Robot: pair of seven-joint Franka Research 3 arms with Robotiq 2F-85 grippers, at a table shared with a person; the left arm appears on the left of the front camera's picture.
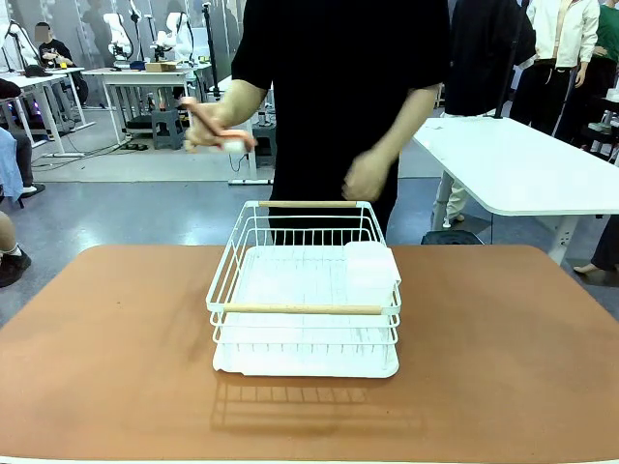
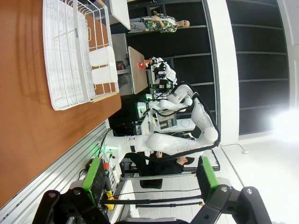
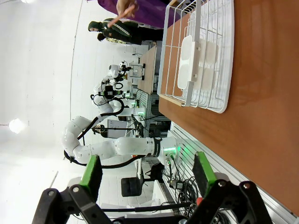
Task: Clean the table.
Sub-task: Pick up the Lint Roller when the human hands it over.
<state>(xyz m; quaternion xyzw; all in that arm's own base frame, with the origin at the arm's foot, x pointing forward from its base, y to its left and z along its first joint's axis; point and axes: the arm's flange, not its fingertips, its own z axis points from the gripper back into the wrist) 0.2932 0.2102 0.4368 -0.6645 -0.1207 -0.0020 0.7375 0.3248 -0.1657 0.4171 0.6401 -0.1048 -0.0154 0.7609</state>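
Tiny dark print runs along one wire of the white wire rack (image 2: 70, 56) in the left wrist view, but it is too small to read

The left end effector (image 2: 150, 176) is wide open. Its two green pads (image 2: 95, 177) stand far apart, with just air between them. The right end effector (image 3: 147, 173) is wide open too and grips no thing

The red-brown worktop (image 1: 503, 367) lies flat in front of the robot. The wire rack sits in the middle of it, on a white tray (image 1: 305, 365). The rack has a wooden bar (image 1: 302, 309) at 6 o'clock and one more at 12 o'clock. A white box (image 1: 372, 271) sits inside the rack at about 2 o'clock

A person (image 1: 338, 87) in a black top stands at 12 o'clock, at the far edge of the worktop. One hand (image 1: 215, 130), up at 11 o'clock from the rack, holds a small pink and white thing that is blurred. The other hand (image 1: 366, 179) hangs above the rack's far bar
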